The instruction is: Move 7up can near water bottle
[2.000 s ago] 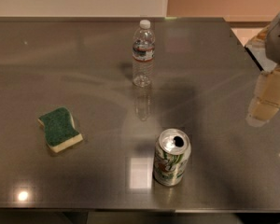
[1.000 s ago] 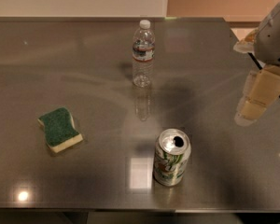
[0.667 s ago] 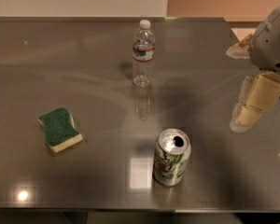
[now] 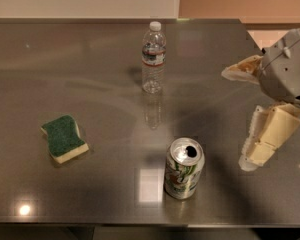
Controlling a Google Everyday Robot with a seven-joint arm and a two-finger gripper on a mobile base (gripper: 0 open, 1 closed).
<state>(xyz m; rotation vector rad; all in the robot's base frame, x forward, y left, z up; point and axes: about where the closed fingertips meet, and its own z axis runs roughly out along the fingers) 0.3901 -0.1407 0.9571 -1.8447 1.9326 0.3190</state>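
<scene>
The 7up can (image 4: 184,169) stands upright near the front edge of the steel table (image 4: 65,59), its silver top with the drinking hole facing up. The water bottle (image 4: 153,57) stands upright at the back middle, well behind the can. My gripper (image 4: 235,119) hangs over the table's right side, to the right of the can and a little above it. Its two cream fingers (image 4: 267,136) are spread apart and hold nothing. It touches neither the can nor the bottle.
A green and yellow sponge (image 4: 64,138) lies on the left part of the table. The table's front edge runs just below the can. A wall stands behind the table's far edge.
My gripper has moved left and a little down, from the right edge of the view toward the can. The can, bottle and sponge have not moved.
</scene>
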